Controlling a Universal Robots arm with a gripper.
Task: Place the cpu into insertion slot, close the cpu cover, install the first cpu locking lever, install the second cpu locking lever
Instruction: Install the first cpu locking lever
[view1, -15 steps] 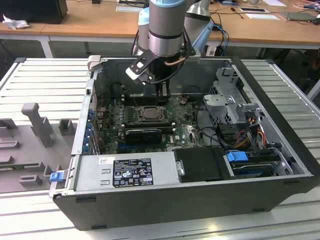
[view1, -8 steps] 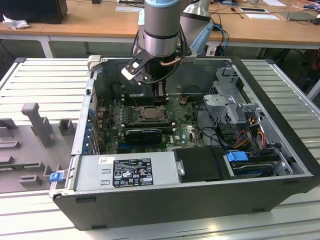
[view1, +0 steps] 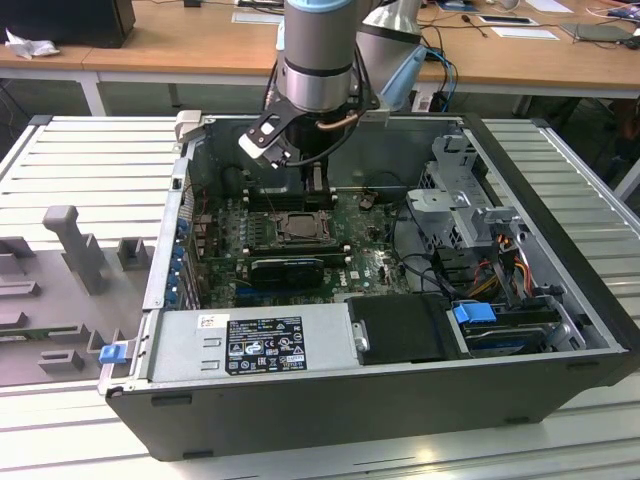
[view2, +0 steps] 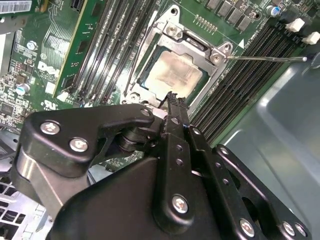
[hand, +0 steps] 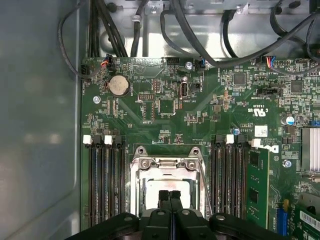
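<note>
The cpu lies flat in the insertion slot, its pale silver top showing through the window of the cpu cover, which lies down over it. One thin locking lever sticks out sideways over the memory slots, unlatched. My gripper hangs just above the socket's edge, its black fingers pressed together with nothing between them. In the first wrist view the fingertips sit over the cpu inside the cover. The exterior view has the gripper low over the socket on the green motherboard.
Black memory slots flank the socket on both sides. A long black card lies in front of it. The case wall, power supply and drive cage surround the board. Cables run along one edge.
</note>
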